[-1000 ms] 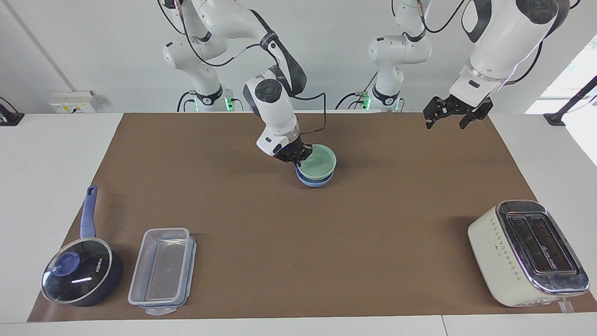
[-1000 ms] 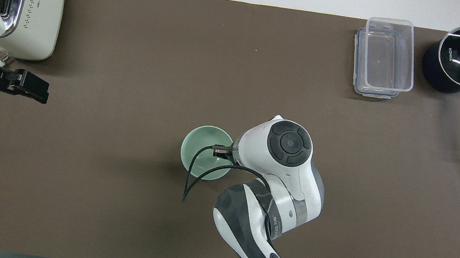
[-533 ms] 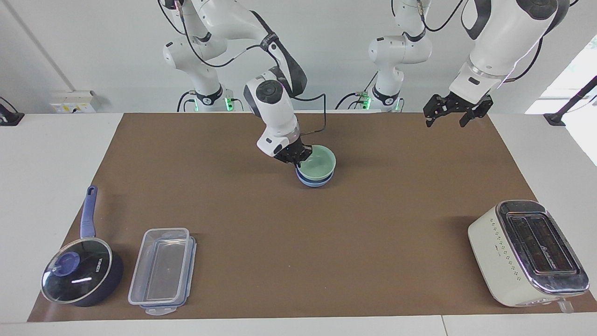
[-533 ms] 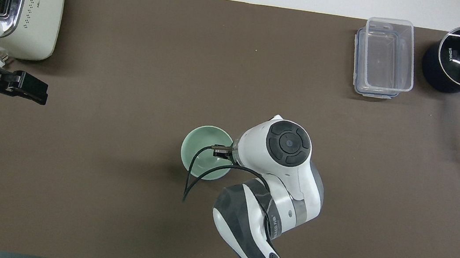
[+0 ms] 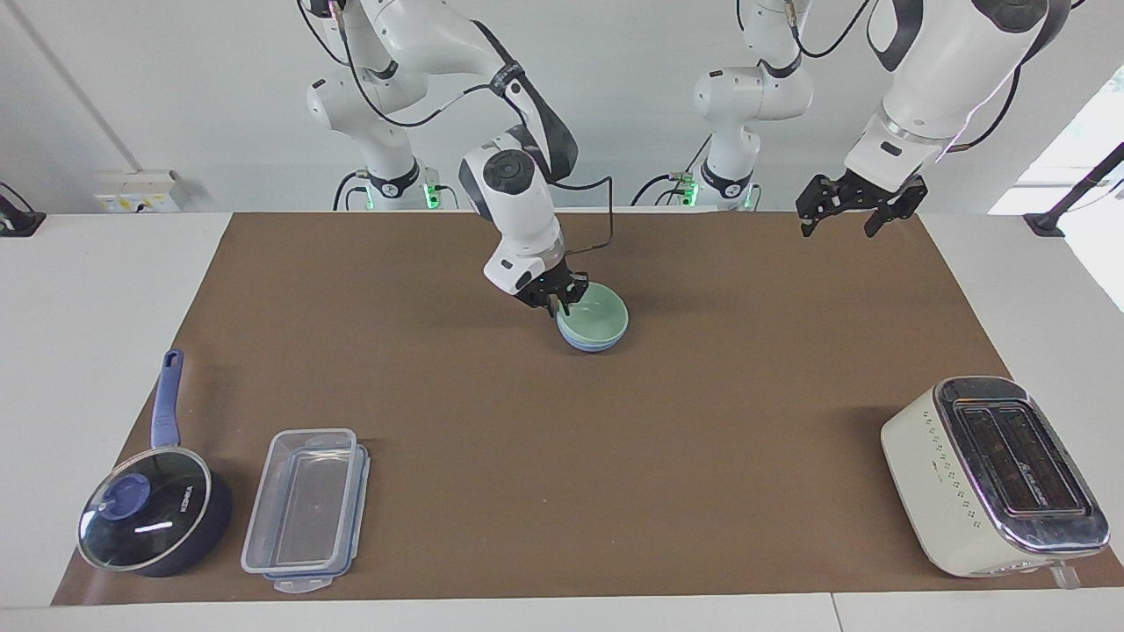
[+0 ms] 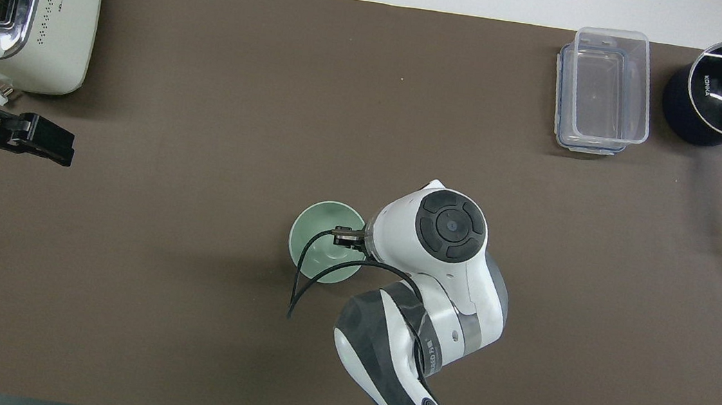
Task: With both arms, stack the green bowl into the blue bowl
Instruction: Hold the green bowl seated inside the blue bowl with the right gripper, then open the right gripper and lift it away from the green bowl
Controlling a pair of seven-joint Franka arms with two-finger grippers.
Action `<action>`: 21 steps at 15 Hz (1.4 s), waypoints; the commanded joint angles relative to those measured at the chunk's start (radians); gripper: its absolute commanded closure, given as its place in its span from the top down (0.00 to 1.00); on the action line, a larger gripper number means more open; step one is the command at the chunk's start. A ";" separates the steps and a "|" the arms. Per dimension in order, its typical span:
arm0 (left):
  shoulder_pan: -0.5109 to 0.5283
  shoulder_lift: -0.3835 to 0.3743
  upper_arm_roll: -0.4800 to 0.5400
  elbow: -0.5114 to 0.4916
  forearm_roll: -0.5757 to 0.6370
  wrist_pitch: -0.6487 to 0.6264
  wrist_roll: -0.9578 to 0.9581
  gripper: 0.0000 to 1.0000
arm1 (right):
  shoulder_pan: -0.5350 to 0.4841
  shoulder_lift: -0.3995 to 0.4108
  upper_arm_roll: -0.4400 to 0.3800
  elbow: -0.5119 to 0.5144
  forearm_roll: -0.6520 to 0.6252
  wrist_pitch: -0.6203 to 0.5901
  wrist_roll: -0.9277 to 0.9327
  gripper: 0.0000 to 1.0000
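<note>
The pale green bowl sits nested in the light blue bowl on the brown mat, in the middle and near the robots. Only the blue bowl's lower wall shows. In the overhead view the green bowl covers the blue one. My right gripper is open, just above the green bowl's rim on the side toward the right arm's end. In the overhead view the wrist hides it. My left gripper is open and empty, raised over the mat toward the left arm's end, where it waits; it also shows in the overhead view.
A cream toaster stands far from the robots at the left arm's end. A clear lidded container and a dark blue saucepan with a glass lid lie far from the robots at the right arm's end.
The green bowl has dropped lower into the blue bowl. The right gripper has opened and let go of its rim. The left gripper has drifted up slightly.
</note>
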 commanded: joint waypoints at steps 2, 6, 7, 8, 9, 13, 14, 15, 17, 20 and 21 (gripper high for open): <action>-0.001 -0.032 -0.002 -0.031 0.008 0.001 0.003 1.00 | 0.002 0.007 -0.002 0.027 -0.011 0.020 0.045 0.57; 0.001 -0.032 -0.001 -0.033 0.008 0.002 0.005 1.00 | -0.040 -0.025 -0.009 0.087 -0.012 -0.074 0.045 0.60; 0.001 -0.032 -0.001 -0.033 0.008 0.005 0.003 1.00 | -0.064 -0.037 -0.011 0.108 -0.015 -0.118 0.044 0.65; 0.001 -0.032 -0.001 -0.031 0.008 0.007 0.003 1.00 | -0.089 -0.045 -0.015 0.136 -0.017 -0.173 0.034 0.68; 0.001 -0.032 -0.001 -0.033 0.008 0.004 0.003 1.00 | -0.124 -0.059 -0.015 0.166 -0.034 -0.225 0.033 0.75; 0.001 -0.032 -0.002 -0.033 0.008 0.004 0.003 1.00 | -0.243 -0.065 -0.015 0.314 -0.217 -0.448 -0.077 1.00; -0.001 -0.032 -0.002 -0.033 0.008 0.002 0.003 1.00 | -0.292 -0.071 -0.015 0.347 -0.222 -0.503 -0.125 1.00; -0.001 -0.032 -0.002 -0.033 0.008 0.004 0.003 1.00 | -0.346 -0.079 -0.014 0.378 -0.222 -0.557 -0.174 1.00; 0.001 -0.032 -0.002 -0.031 0.008 0.005 0.003 1.00 | -0.444 -0.091 -0.015 0.449 -0.222 -0.682 -0.278 1.00; 0.001 -0.032 -0.002 -0.033 0.008 0.002 0.003 1.00 | -0.532 -0.114 -0.015 0.489 -0.256 -0.781 -0.314 1.00; 0.001 -0.032 -0.001 -0.031 0.008 0.002 0.003 1.00 | -0.546 -0.128 -0.017 0.489 -0.273 -0.789 -0.334 1.00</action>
